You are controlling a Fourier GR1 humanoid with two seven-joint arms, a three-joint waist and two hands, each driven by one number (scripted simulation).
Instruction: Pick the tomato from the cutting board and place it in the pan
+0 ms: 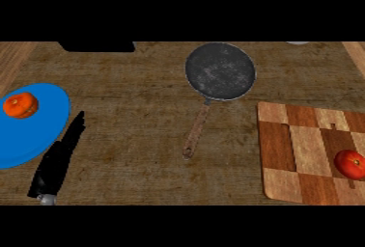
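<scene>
Looked steeply down on a brown wood-grain worktop (135, 120). Saw the tomato (351, 163), red and round, resting on the checkered cutting board (303, 149) near that board's right side, partly cut off by the view's right edge. Found the board itself at lower right, lying flat, made of light and dark wooden squares.

Noted the pan (220, 71) up at centre top, dark grey and speckled inside, holding nothing, well apart from the tomato. Traced its long brown handle (197, 129) running down and slightly left from the rim, ending between the board and the plate.

Spotted a blue plate (43, 135) at the left edge, with an orange-red fruit (21, 105) sitting on its upper part. Could not tell more about that fruit than its colour and a squat, ribbed shape.

Picked out the left hand (58, 161), black, coming in from lower left beside the plate's right rim, fingers straight and stretched upward, apart from everything, holding nothing. Caught a small grey piece of forearm just below it. Saw nothing of the right hand anywhere in the view.

Marked a black box-like object (96, 46) at the top left edge and a pale sliver (298, 43) at the top right, too little showing to name either.
</scene>
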